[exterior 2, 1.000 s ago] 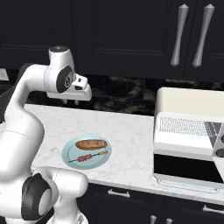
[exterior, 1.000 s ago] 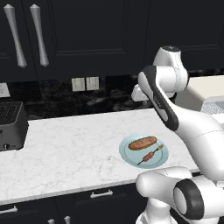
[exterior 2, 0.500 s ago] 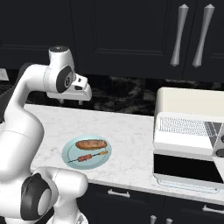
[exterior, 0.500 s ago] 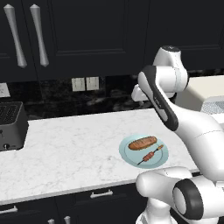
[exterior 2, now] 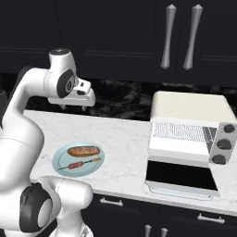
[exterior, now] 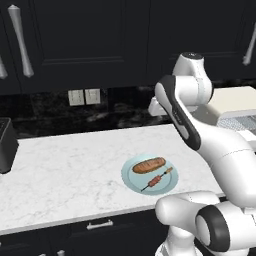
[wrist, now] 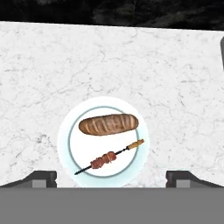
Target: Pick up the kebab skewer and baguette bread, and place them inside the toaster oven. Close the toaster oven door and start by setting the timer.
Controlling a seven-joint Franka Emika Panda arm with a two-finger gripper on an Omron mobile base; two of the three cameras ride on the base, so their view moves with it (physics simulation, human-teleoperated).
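Your gripper (wrist: pixel 111 178) hangs high over the counter (wrist: pixel 175 87), jaws spread wide, nothing held. In the hand view the plate (wrist: pixel 65 131) sits dead ahead at twelve o'clock. On it, the baguette bread (wrist: pixel 108 124) lies above the kebab skewer (wrist: pixel 109 156), just apart. In the right base view the toaster oven (exterior 2: pixel 187 121) stands at three o'clock of the plate, toaster oven door (exterior 2: pixel 180 176) dropped open.

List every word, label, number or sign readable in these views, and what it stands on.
None can be read. The toaster oven, its knobs, the plate and the wall outlets carry no legible text; any markings around the knobs are too small to tell.
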